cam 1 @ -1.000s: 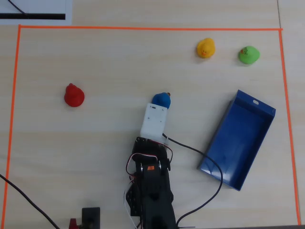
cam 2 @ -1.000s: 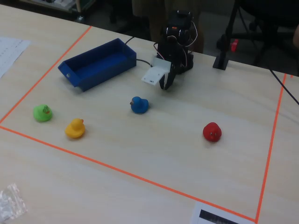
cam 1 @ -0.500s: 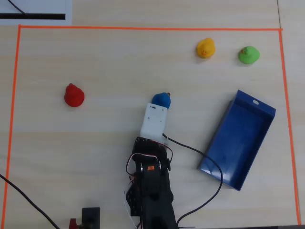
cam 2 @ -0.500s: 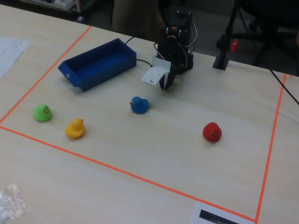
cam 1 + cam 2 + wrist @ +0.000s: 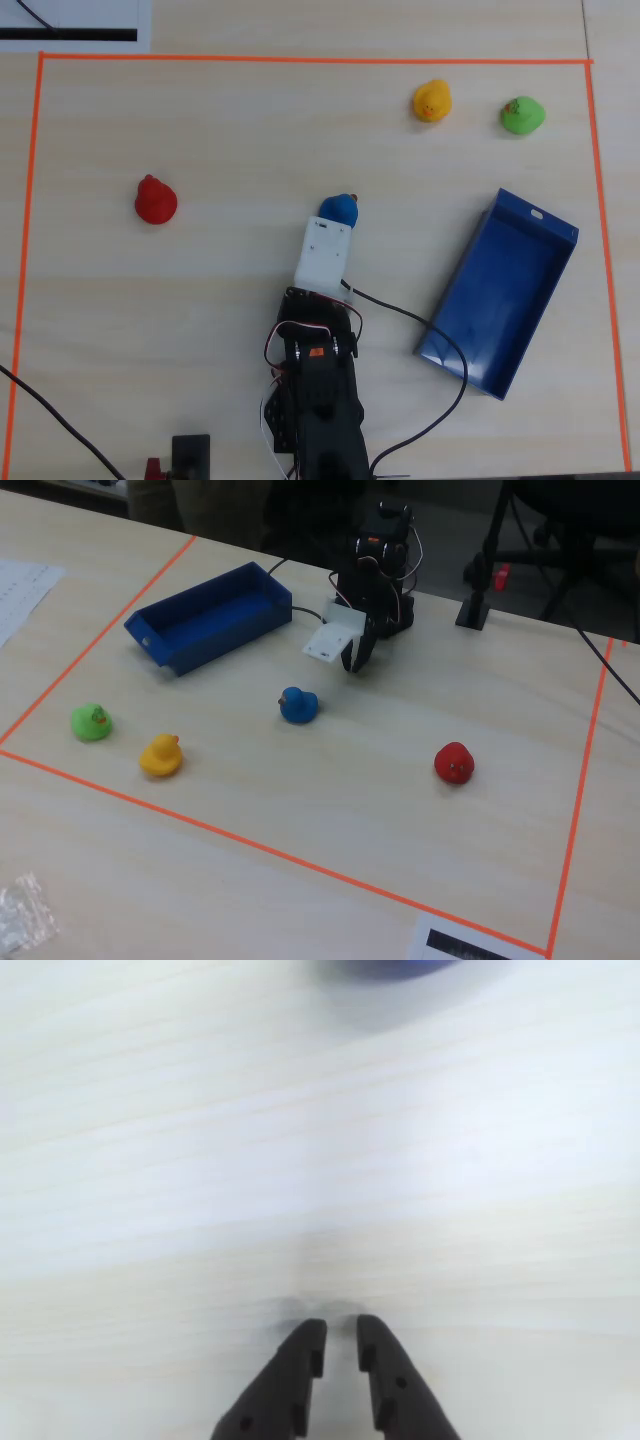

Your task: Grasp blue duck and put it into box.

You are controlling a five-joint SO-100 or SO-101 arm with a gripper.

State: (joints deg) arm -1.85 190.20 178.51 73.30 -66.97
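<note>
The blue duck (image 5: 339,208) sits on the table near the middle, just beyond the arm's white wrist mount (image 5: 322,250). In the fixed view the duck (image 5: 297,705) is a short way in front of my gripper (image 5: 355,665), apart from it. In the wrist view only its blue edge (image 5: 395,966) shows at the top, blurred. My gripper (image 5: 341,1328) hangs low over bare table, jaws nearly together with a thin gap, holding nothing. The dark-blue box (image 5: 470,265) lies slanted to the right of the arm, empty; it also shows in the fixed view (image 5: 215,630).
A red duck (image 5: 155,200) sits at the left, a yellow duck (image 5: 432,101) and a green duck (image 5: 522,115) at the far right. Orange tape (image 5: 300,58) frames the work area. A black cable (image 5: 440,340) runs between arm and box.
</note>
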